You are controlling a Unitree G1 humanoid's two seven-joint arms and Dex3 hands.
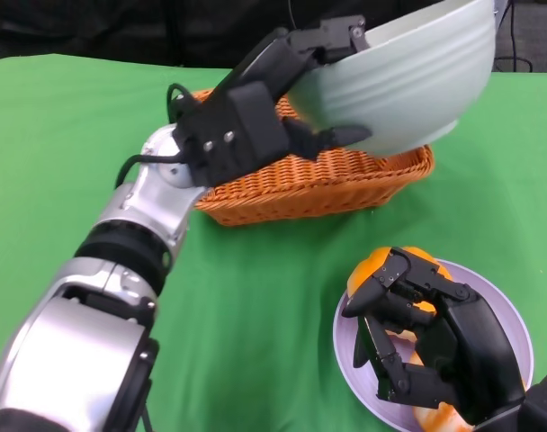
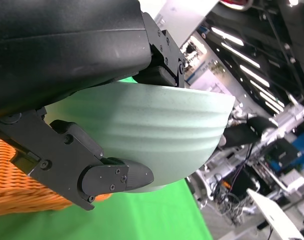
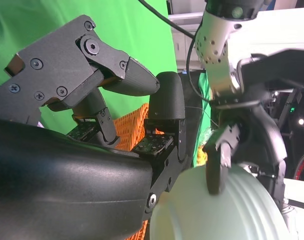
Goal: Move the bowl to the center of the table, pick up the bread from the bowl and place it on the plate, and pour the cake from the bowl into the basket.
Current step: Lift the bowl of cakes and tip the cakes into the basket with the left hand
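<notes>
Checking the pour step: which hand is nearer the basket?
Left. The left hand holds the tilted bowl directly over the basket; the right hand is above the plate, apart.

A green cloth is covering the tabletop, lying smooth and flat. Beyond its far edge a dark backdrop is hanging. Past the cloth, cluttered lab equipment and ceiling lights are showing, blurred.

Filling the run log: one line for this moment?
left hand: holds bowl tipped over basket | right hand: above bread, plate
</notes>
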